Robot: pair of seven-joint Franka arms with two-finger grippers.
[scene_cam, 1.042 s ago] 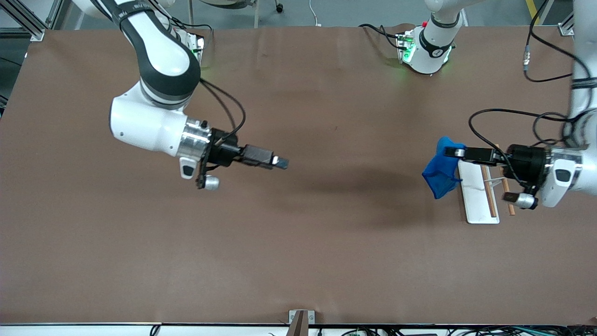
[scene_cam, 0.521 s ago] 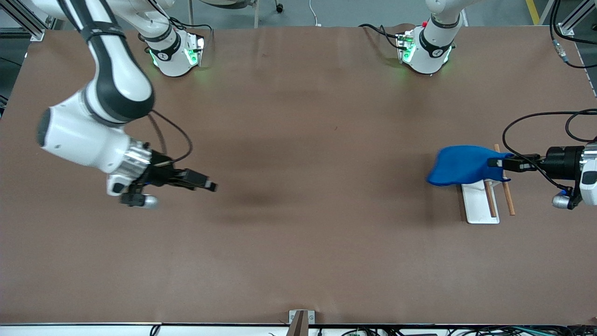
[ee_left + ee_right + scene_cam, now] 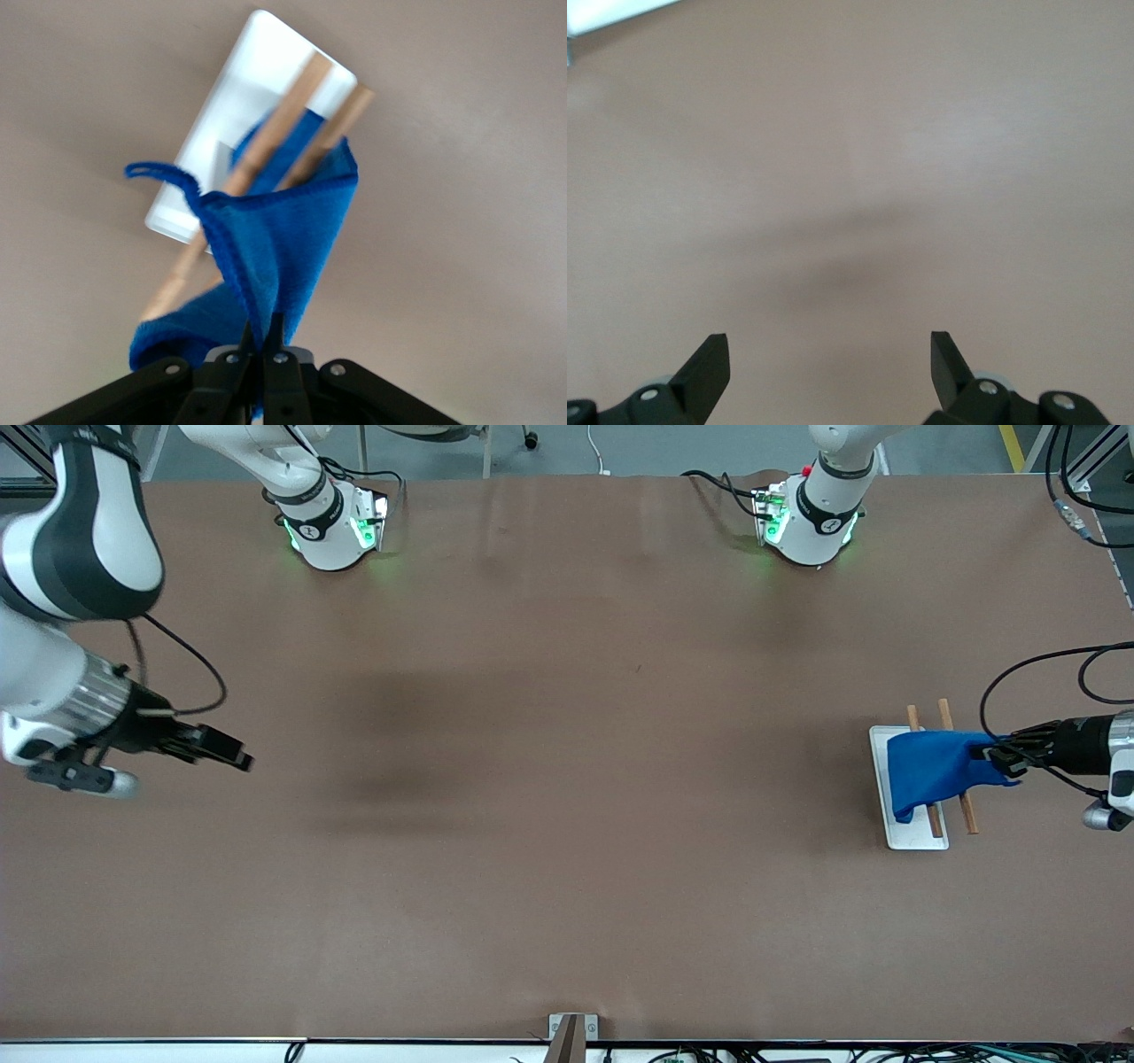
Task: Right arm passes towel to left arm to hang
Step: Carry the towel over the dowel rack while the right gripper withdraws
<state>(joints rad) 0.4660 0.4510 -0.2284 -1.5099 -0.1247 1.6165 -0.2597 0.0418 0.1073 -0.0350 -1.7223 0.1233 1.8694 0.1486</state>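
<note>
Left gripper (image 3: 999, 759) pinching towel (image 3: 930, 772), draped seemingly across rack rods (image 3: 266, 150); settle drape before release. Right gripper (image 3: 830, 359) spread, waiting over table's 9 o'clock edge.

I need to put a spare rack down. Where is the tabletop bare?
Bare brown table runs from the right gripper, which is open over its arm's end, to the white rack. It is crowded at the rack: the left gripper holds the towel draped over its wooden bars.

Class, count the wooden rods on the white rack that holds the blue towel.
2. One rod lies over the white rack, the other rod beside it; the towel covers both middles.
</note>
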